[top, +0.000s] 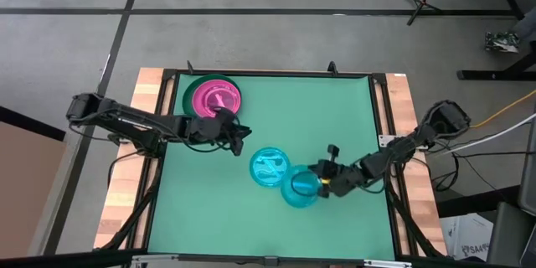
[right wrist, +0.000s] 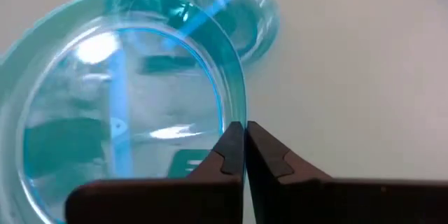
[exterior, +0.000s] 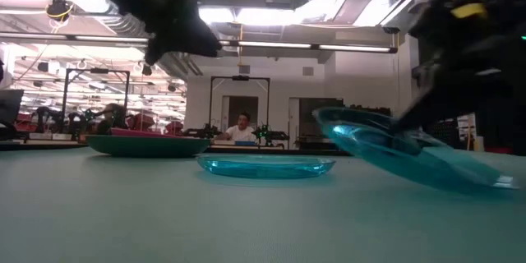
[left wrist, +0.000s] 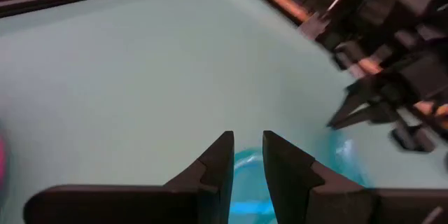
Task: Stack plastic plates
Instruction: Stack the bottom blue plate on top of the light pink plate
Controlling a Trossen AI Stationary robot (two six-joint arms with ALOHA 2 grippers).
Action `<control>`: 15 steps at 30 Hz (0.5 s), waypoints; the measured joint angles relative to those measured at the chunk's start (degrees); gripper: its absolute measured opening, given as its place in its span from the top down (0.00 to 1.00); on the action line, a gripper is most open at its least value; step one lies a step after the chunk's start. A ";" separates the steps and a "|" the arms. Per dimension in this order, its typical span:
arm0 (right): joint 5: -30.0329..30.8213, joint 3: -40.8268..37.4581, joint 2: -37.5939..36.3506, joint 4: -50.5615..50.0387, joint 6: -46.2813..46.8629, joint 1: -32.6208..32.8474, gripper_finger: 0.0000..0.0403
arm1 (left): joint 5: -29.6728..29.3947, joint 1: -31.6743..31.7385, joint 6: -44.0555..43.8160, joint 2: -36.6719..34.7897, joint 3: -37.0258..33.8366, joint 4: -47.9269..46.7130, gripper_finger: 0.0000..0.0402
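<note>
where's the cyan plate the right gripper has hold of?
In the high view, the tilted translucent cyan plastic plate sits right of table centre, pinched at its rim by the right gripper, overlapping the flat cyan plate.

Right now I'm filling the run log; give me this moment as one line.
right gripper: shut on tilted cyan plate rim | left gripper: slightly open, empty, above table | flat cyan plate | pink-on-green stack

This is a robotics lab: a big hall with long ceiling lights, benches with equipment, a seated person, cables on grey floor.
</note>
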 joint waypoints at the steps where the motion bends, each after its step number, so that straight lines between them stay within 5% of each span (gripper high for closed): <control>1: 0.00 0.00 0.00 1.31 -1.86 -1.24 1.00 | 0.00 -0.16 0.00 1.01 0.02 1.92 0.83; 15: -0.04 0.02 0.00 19.66 -18.14 -11.48 1.00 | -3.02 -4.55 5.22 15.51 0.48 26.96 0.83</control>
